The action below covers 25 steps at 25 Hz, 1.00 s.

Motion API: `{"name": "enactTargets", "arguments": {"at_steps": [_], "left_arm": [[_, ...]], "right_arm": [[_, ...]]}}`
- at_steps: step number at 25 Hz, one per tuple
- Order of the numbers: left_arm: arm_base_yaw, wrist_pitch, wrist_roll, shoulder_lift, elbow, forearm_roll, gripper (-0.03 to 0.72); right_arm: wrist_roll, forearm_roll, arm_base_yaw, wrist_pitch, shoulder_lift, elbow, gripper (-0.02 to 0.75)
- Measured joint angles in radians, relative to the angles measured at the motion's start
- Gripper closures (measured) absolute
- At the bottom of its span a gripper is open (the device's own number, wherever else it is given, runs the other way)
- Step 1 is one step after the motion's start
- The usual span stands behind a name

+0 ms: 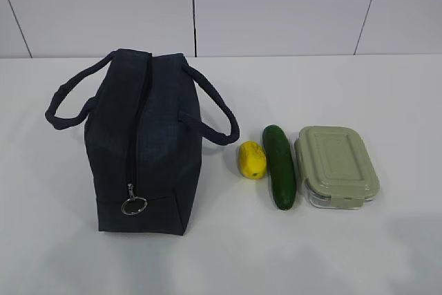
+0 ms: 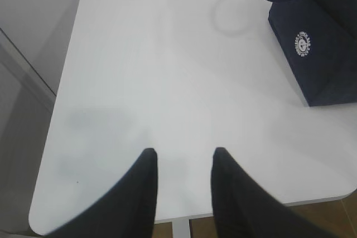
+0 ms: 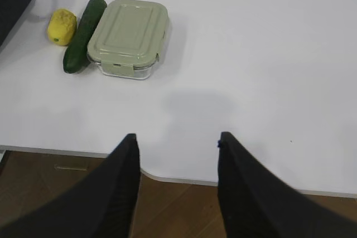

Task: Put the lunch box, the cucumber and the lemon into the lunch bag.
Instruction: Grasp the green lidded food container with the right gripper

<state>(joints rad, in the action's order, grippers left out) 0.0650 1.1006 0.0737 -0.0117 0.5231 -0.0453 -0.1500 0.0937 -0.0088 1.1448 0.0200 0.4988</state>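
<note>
The navy lunch bag [image 1: 145, 139] stands on the white table at the left, zipper closed along its top with the ring pull [image 1: 134, 205] at the near end. To its right lie the yellow lemon [image 1: 252, 159], the dark green cucumber [image 1: 279, 166] and the lunch box [image 1: 335, 166] with its sage-green lid, side by side. Neither arm shows in the exterior view. My left gripper [image 2: 183, 153] is open over the bare table's near edge, the lunch bag [image 2: 318, 37] far to its upper right. My right gripper [image 3: 177, 137] is open and empty at the table's near edge, well short of the lunch box [image 3: 129, 34], cucumber [image 3: 83, 34] and lemon [image 3: 62, 26].
The white table [image 1: 311, 253] ends at a rounded near edge [image 3: 167, 179], with brown floor below. A white panelled wall [image 1: 276, 5] runs behind the table. The bag's two loop handles [image 1: 214, 112] splay out to either side.
</note>
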Motion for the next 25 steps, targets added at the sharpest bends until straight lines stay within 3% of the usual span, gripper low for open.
{"name": "enactTargets", "arguments": {"at_steps": [5, 15, 25], "left_arm": [[0.000, 0.000, 0.000, 0.000, 0.000, 0.000, 0.451], [0.000, 0.000, 0.000, 0.000, 0.000, 0.000, 0.452], [0.000, 0.000, 0.000, 0.000, 0.000, 0.000, 0.451]], "right_arm": [[0.000, 0.078, 0.000, -0.002, -0.011, 0.033, 0.384], [-0.022, 0.435, 0.000, -0.126, -0.306, 0.053, 0.384], [-0.382, 0.861, 0.000, -0.109, -0.844, 0.123, 0.384]]}}
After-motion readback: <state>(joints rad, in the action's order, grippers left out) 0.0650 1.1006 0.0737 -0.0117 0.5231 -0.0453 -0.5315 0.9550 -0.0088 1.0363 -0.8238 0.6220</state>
